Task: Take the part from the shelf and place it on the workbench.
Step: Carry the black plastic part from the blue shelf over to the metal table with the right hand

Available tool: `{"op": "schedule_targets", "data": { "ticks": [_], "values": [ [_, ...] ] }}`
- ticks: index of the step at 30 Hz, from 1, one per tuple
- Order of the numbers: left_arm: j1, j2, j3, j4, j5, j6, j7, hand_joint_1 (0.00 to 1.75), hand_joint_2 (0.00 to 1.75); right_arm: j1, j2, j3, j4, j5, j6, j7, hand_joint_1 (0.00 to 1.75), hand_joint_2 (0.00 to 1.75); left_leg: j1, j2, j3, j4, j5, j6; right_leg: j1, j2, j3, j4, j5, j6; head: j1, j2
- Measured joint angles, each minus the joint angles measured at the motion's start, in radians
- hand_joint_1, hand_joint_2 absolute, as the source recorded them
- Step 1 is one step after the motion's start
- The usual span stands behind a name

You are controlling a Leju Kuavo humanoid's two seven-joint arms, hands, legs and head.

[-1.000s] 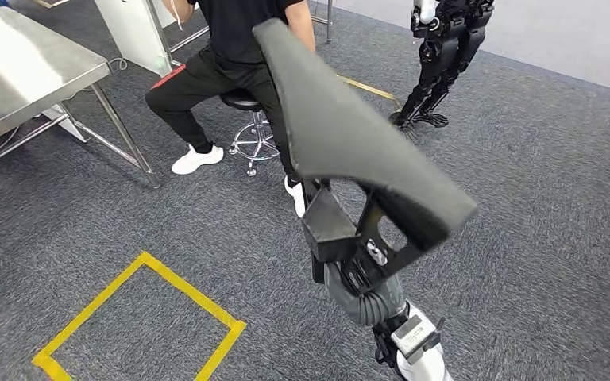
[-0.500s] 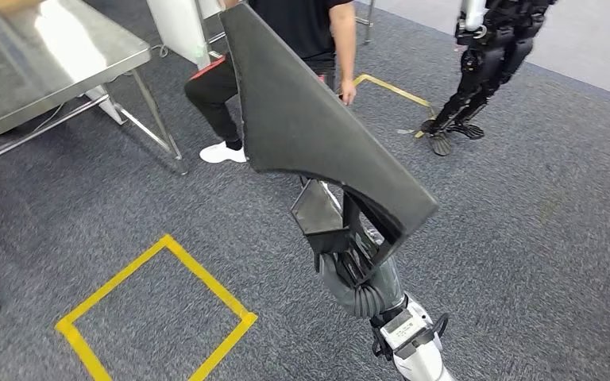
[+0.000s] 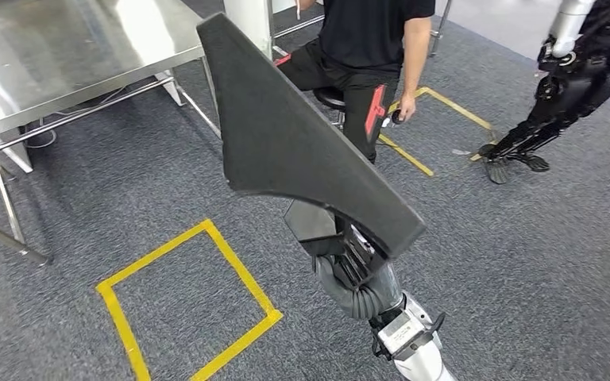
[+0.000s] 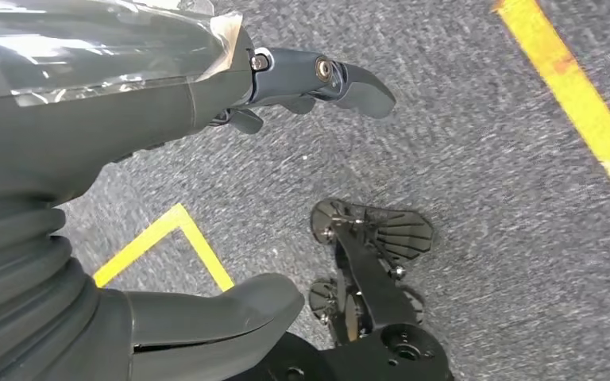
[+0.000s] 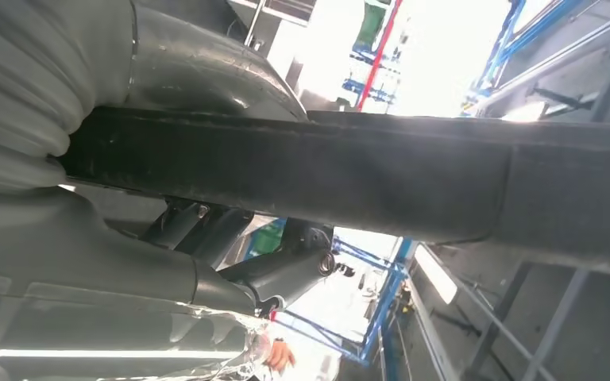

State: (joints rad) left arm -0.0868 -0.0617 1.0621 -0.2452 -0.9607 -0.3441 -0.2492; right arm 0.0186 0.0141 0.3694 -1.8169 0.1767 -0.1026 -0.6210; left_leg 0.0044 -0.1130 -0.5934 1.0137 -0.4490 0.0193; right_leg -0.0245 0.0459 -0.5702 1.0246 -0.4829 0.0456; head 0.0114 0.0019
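Since a second ago our view has swung toward the surface (image 3: 71, 55). Our right hand (image 3: 341, 246) grips the part (image 3: 286, 135) aloft; left hand (image 4: 286, 87) hangs empty. Its long edge could clip the seated person (image 3: 365, 48).

head: high, facing forward-down over carpet floor (image 3: 524, 262) | left wrist: close, facing down at same floor | right wrist: close, facing upward

Matt black part (image 3: 286, 135), shiny steel workbench (image 3: 63, 48)
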Motion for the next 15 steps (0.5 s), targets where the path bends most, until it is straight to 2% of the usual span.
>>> {"op": "schedule_targets", "data": {
  "ticks": [2,3,4,6,8,9,10,11,13,14,15],
  "values": [
    [0.004,0.0,0.0,0.0,-0.002,0.0,-0.002,0.0,1.75,-0.001,-0.002,0.0,0.001,0.0,0.0,-0.002,1.75,1.75,0.002,-0.009,-0.005,-0.001,0.001,-0.01,0.001,-0.013,0.003,-0.002,0.003,-0.016,-0.001,0.0],
    [0.006,-0.001,0.0,0.001,-0.002,-0.001,-0.003,0.0,1.75,-0.001,-0.002,0.001,0.001,0.0,0.0,-0.004,1.75,1.75,0.002,0.004,-0.008,0.003,-0.002,-0.014,-0.001,-0.021,0.004,-0.003,0.004,-0.022,-0.001,0.0],
    [0.007,-0.001,0.0,0.001,-0.002,-0.002,-0.004,0.0,1.75,-0.001,-0.002,0.001,0.002,0.0,0.0,-0.006,1.75,1.75,0.003,0.026,-0.016,0.021,-0.013,-0.018,-0.003,-0.029,0.005,-0.005,0.005,-0.03,-0.003,0.0],
    [0.006,-0.002,0.0,0.001,-0.002,-0.003,-0.005,0.0,1.75,0.0,-0.002,0.002,0.002,0.0,0.0,-0.008,1.75,1.75,0.003,0.082,-0.061,0.114,-0.065,-0.026,-0.002,-0.048,0.008,-0.006,0.003,-0.043,-0.006,0.0],
    [0.004,-0.002,0.0,0.001,-0.002,-0.003,-0.005,0.0,1.75,0.002,-0.002,0.002,0.002,0.0,0.0,-0.008,1.75,1.75,0.006,0.104,-0.128,0.245,-0.119,-0.031,0.003,-0.07,0.009,-0.006,-0.001,-0.049,-0.008,0.0],
    [0.005,-0.003,0.0,0.001,-0.002,-0.003,-0.005,0.0,1.75,0.003,-0.002,0.002,0.003,0.0,0.0,-0.008,1.75,1.75,0.007,0.107,-0.149,0.281,-0.126,-0.033,0.004,-0.082,0.01,-0.006,-0.002,-0.051,-0.008,0.0],
    [0.005,-0.003,0.0,0.001,-0.002,-0.003,-0.005,0.0,1.75,0.003,-0.002,0.002,0.003,0.0,0.0,-0.008,1.75,1.75,0.008,0.11,-0.151,0.281,-0.114,-0.032,0.005,-0.093,0.011,-0.006,-0.003,-0.052,-0.008,0.0],
    [0.006,-0.003,0.0,0.001,-0.002,-0.003,-0.005,0.0,1.75,0.003,-0.002,0.002,0.003,0.0,0.0,-0.008,1.75,1.75,0.008,0.115,-0.131,0.241,-0.087,-0.03,0.005,-0.103,0.013,-0.006,-0.005,-0.052,-0.008,0.0],
    [0.004,-0.002,0.0,0.001,-0.006,-0.003,-0.004,0.0,1.75,0.001,0.0,0.002,0.003,0.002,0.0,-0.007,1.75,1.75,0.003,0.152,-0.057,0.102,-0.027,-0.019,0.01,-0.121,0.019,-0.006,-0.01,-0.048,-0.008,0.0],
    [0.003,-0.002,-0.001,0.001,-0.009,-0.003,-0.003,0.0,1.75,0.001,0.001,0.002,0.003,0.002,0.0,-0.005,1.75,1.75,-0.002,0.168,-0.028,0.049,-0.01,-0.013,0.013,-0.129,0.022,-0.006,-0.013,-0.044,-0.007,0.0],
    [0.001,-0.001,-0.001,0.001,-0.013,-0.003,-0.001,0.0,1.75,0.0,0.003,0.002,0.003,0.003,0.0,-0.004,1.75,1.75,-0.007,0.179,-0.012,0.018,-0.004,-0.008,0.016,-0.137,0.024,-0.006,-0.015,-0.04,-0.007,0.0]
  ]
}}
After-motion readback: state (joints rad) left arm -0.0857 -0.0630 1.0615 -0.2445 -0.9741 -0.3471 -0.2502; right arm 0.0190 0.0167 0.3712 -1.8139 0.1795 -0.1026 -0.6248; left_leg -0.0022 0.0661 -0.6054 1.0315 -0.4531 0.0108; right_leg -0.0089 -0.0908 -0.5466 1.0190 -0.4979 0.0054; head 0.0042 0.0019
